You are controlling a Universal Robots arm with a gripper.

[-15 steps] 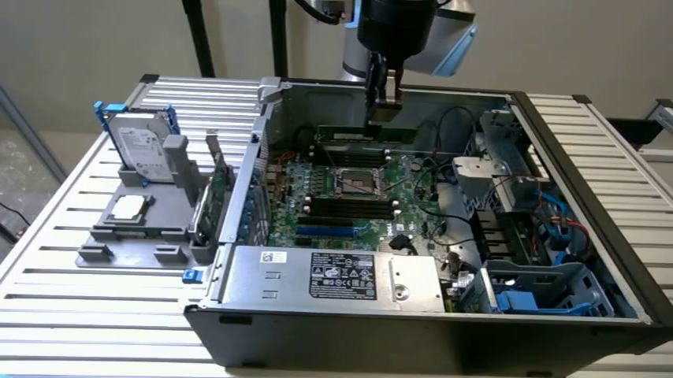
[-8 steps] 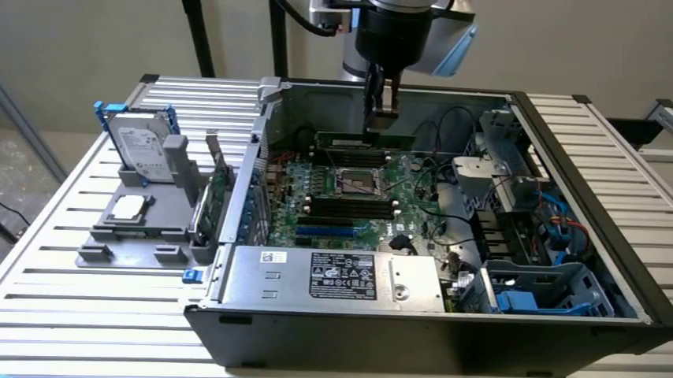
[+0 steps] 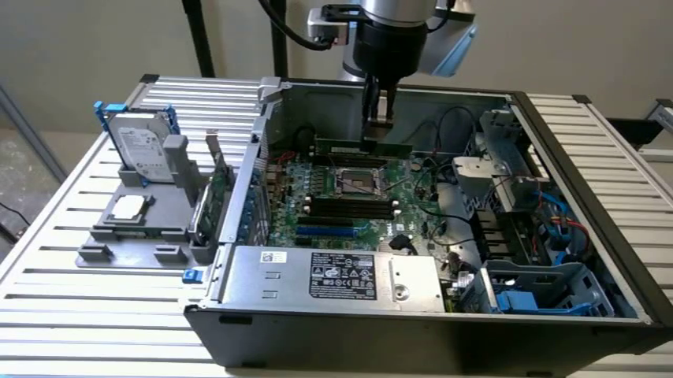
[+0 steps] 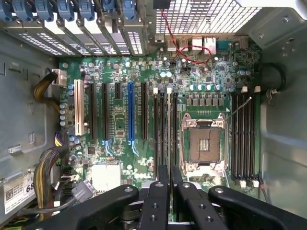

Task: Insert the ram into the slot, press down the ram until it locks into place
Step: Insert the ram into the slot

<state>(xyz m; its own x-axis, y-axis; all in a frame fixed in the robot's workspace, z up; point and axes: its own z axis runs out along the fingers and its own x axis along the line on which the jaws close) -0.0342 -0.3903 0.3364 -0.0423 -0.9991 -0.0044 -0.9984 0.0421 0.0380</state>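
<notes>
The gripper [image 3: 379, 135] pinched the ram [image 3: 342, 146] at mid-length. The stick stood on edge and level, in the air above the black slots [image 4: 162, 134] beside the processor socket [image 3: 355, 179], on the side away from the back wall of the computer case [image 3: 315, 335]. It was not yet seated.

Lab/workshop: open PC case [image 3: 421, 339] on slatted alu bench [image 3: 84, 315], parts jig [image 3: 137, 228].
</notes>
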